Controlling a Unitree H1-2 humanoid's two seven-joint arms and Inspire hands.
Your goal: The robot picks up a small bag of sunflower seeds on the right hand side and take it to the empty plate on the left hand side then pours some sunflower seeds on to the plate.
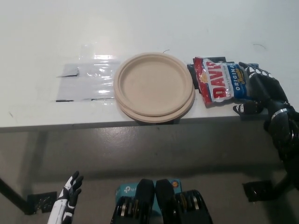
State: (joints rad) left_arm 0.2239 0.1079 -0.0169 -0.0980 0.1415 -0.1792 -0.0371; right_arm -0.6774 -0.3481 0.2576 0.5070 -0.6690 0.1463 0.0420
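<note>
Head view: white surface (149, 28), empty plate (154, 86) mid-edge; the seed bag (223, 81) lies flat just right, long axis sideways. Right robot hand (259, 88) is open over its right end; left robot hand (69, 200) hangs low, fingers apart.

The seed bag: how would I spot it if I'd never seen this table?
Find the round tan plate near the white table's front edge. Just right of it lies the seed bag, with the black right robot hand at its far end. It's the only red, lettered packet.
</note>
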